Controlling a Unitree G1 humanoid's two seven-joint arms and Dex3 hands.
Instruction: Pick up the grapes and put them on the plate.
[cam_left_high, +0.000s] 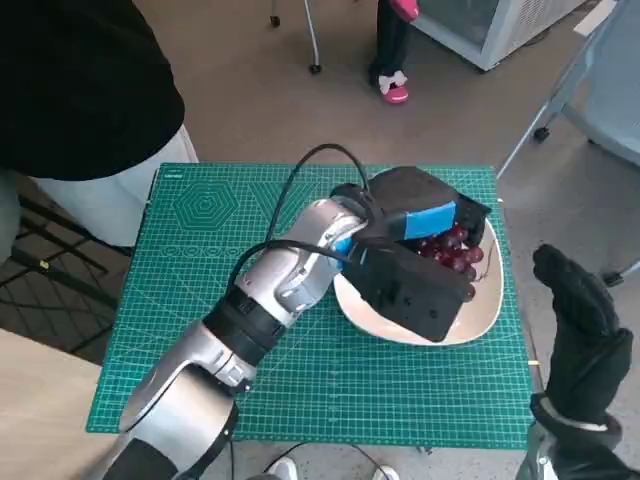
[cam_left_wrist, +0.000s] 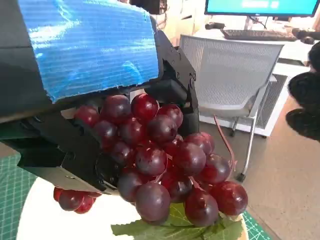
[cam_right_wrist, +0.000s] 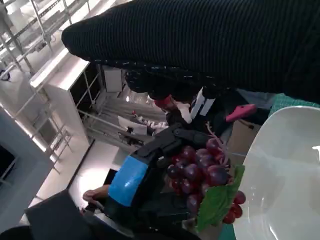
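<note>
A bunch of dark red grapes (cam_left_high: 455, 250) with a green leaf (cam_left_wrist: 175, 227) is over the white plate (cam_left_high: 480, 320) at the right side of the green mat. My left hand (cam_left_high: 420, 225), blue tape on its back, grips the bunch from the side, its black fingers (cam_left_wrist: 65, 160) wrapped round the fruit (cam_left_wrist: 165, 160). The lowest grapes and the leaf hang above the plate's surface (cam_left_wrist: 45, 215). The right wrist view shows the grapes (cam_right_wrist: 200, 170) in the taped hand (cam_right_wrist: 127, 180) beside the plate (cam_right_wrist: 285, 170). My gloved right hand (cam_left_high: 585, 340) is raised beyond the table's right edge, holding nothing.
The green cutting mat (cam_left_high: 250, 220) covers the small table. A person in a black top (cam_left_high: 80, 80) stands at the far left corner. Pink shoes (cam_left_high: 395, 90) and chair legs (cam_left_high: 315, 45) are on the floor beyond; an office chair (cam_left_high: 600, 90) is at the right.
</note>
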